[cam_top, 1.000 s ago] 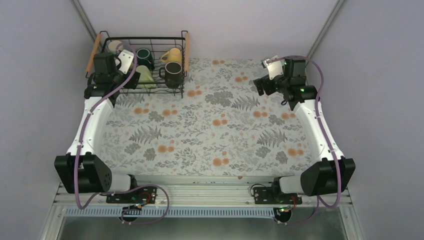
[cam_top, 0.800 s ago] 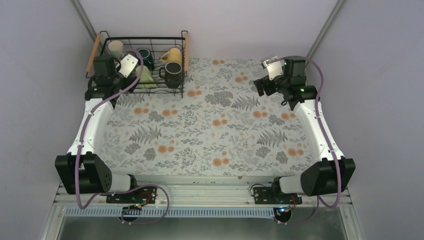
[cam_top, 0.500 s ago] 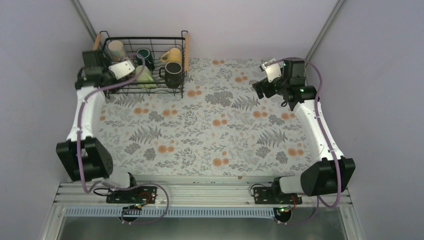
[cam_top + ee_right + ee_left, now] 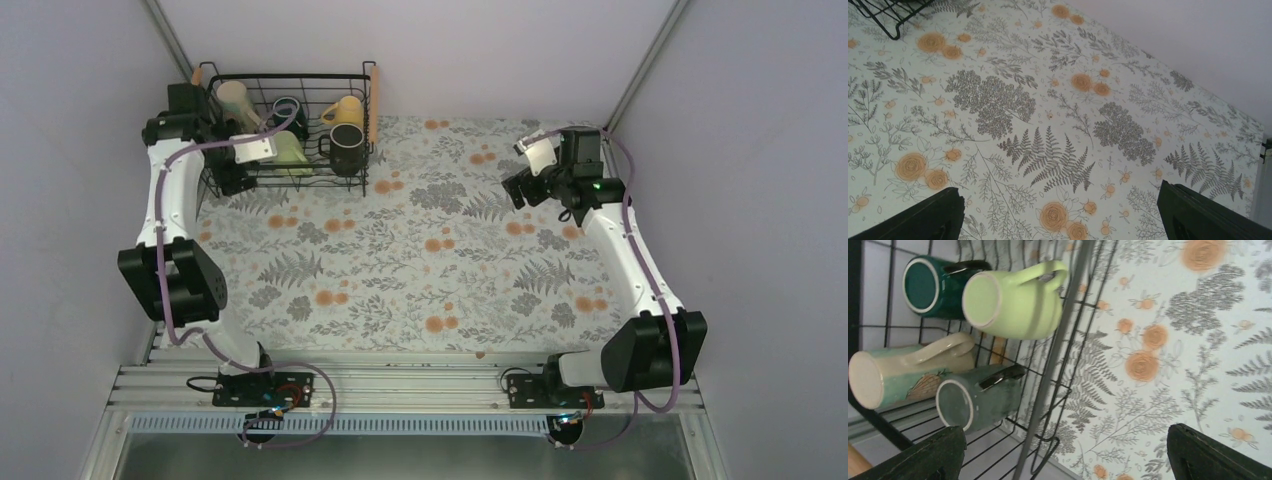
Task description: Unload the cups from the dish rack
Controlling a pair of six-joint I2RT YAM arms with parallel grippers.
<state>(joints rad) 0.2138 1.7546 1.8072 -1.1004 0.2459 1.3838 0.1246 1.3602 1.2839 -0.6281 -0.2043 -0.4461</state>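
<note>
Black-fingered left gripper (image 4: pixel 1064 442) hung at the dish rack's (image 4: pixel 290 76) near edge, splayed wide, empty (right gripper (image 4: pixel 1060 202) equally agape).

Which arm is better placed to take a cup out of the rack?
Left. The left end effector hangs open at the dish rack, cups right before it; the right end effector is across the table.

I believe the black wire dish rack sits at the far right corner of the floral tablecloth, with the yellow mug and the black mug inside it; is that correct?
Not quite: the black wire dish rack sits at the far left corner of the floral tablecloth, as the top external view shows. The yellow mug and the black mug are indeed inside it.
</note>
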